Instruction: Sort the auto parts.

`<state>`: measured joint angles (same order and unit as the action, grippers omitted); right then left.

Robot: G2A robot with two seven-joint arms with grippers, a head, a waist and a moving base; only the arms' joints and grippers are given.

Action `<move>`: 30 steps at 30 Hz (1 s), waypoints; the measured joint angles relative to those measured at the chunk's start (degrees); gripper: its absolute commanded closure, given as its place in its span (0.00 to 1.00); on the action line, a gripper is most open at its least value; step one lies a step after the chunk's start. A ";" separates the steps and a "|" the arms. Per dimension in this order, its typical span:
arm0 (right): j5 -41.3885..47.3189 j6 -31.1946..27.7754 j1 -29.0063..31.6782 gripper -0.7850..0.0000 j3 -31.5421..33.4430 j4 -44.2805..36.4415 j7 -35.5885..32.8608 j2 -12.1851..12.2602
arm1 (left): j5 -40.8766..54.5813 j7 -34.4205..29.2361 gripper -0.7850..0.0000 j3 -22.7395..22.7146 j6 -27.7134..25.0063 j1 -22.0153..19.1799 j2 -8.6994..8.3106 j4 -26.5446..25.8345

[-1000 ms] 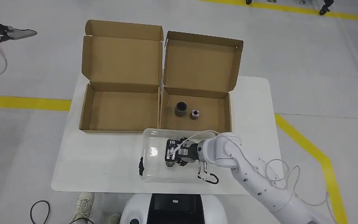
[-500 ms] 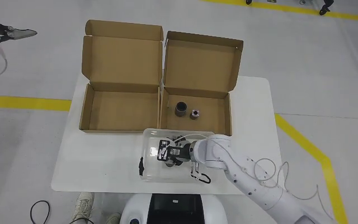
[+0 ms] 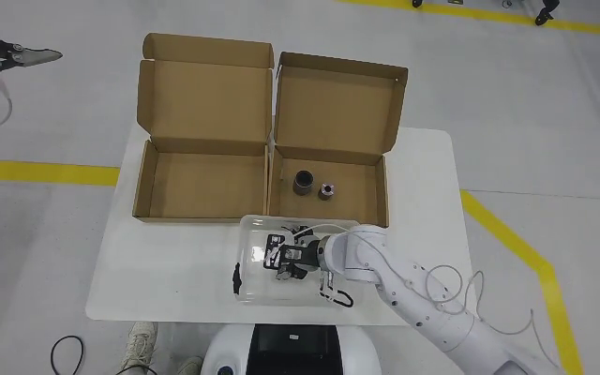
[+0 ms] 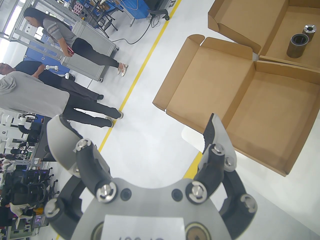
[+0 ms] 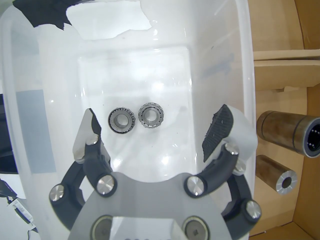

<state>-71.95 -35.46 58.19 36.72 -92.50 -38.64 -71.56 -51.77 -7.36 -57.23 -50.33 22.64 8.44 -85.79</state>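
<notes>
At the table's (image 3: 422, 169) front edge, the clear bin (image 3: 246, 281) holds two parts: a darker bearing (image 5: 121, 120) just beside a brighter bearing (image 5: 151, 115). The right gripper (image 5: 157, 121) hangs over them, fingers spread, holding nothing. The bin bears one black tape patch (image 5: 50, 6) and one torn white label (image 5: 107, 18), with no legible print. Two boxes line the rear edge: the left box (image 3: 202, 187), and the right box (image 3: 354, 202) with one dark sleeve (image 3: 304, 182) and one steel bushing (image 3: 325, 190). The left gripper (image 4: 136, 123) is spread open beyond the left edge.

The top camera looks straight down on the table (image 3: 422, 187). The right wrist camera sits close over the clear bin (image 5: 246, 51); the left, seemingly off-table, faces the cardboard boxes (image 4: 262, 116) all views share.
</notes>
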 measured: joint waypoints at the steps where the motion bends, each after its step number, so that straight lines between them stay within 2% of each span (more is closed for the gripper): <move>1: -0.34 -0.05 0.22 0.01 -0.11 -0.11 0.50 0.01 | 0.00 0.00 0.00 0.00 0.00 0.00 0.00 0.00; 4: -0.85 -0.98 0.59 0.29 -0.43 0.05 2.27 -0.02 | 0.00 0.00 0.00 0.00 0.00 0.00 0.00 0.00; 7: -1.26 -1.02 0.52 0.34 -0.77 0.80 3.25 -0.20 | 0.00 0.00 0.00 0.00 0.00 0.00 0.00 0.00; 11: -1.79 -0.04 0.19 0.50 -1.37 1.89 2.81 -0.58 | 0.00 0.00 0.00 0.00 0.00 0.00 0.00 0.00; 30: -4.71 4.99 0.03 0.52 -2.83 4.07 -0.37 -1.97 | 0.00 0.00 0.00 0.00 0.00 0.00 0.00 0.00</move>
<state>-76.65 -30.47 58.22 33.89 -88.43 -39.01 -73.53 -51.77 -7.36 -57.23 -50.33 22.64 8.44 -85.79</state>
